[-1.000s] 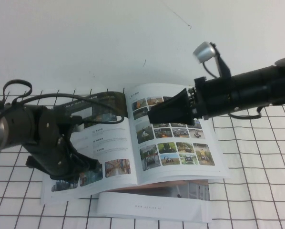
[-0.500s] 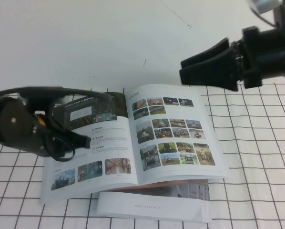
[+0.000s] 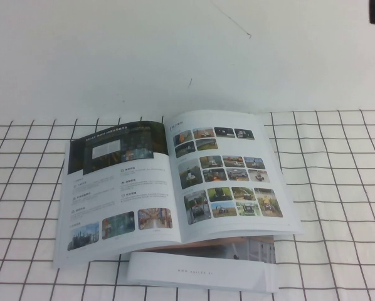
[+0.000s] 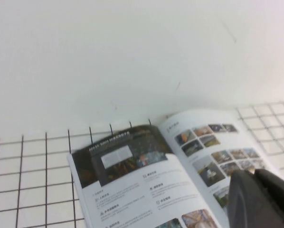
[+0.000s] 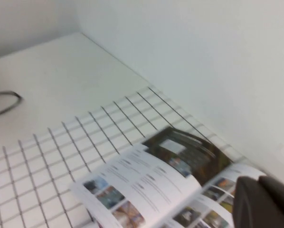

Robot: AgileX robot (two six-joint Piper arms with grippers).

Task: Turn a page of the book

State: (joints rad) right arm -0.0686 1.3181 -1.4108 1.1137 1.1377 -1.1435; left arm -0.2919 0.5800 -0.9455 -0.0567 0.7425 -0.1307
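The thin glossy soft-cover book [image 3: 175, 185] lies open and flat on the white black-gridded surface [image 3: 338, 188], resting on top of a plain white booklet [image 3: 203, 271] whose edge sticks out from under the book's near side. The glossy white page with the dark banner photo [image 3: 115, 188] forms the left half of the book's spread; right of the book's spine lies the leaf with a grid of small colour photos [image 3: 228, 179]. No arm reaches over the book. The left tool [image 4: 260, 199] hangs above the book, only a dark blurred tip showing; it is closed. The right tool [image 5: 263, 202] likewise hangs above the book, also closed.
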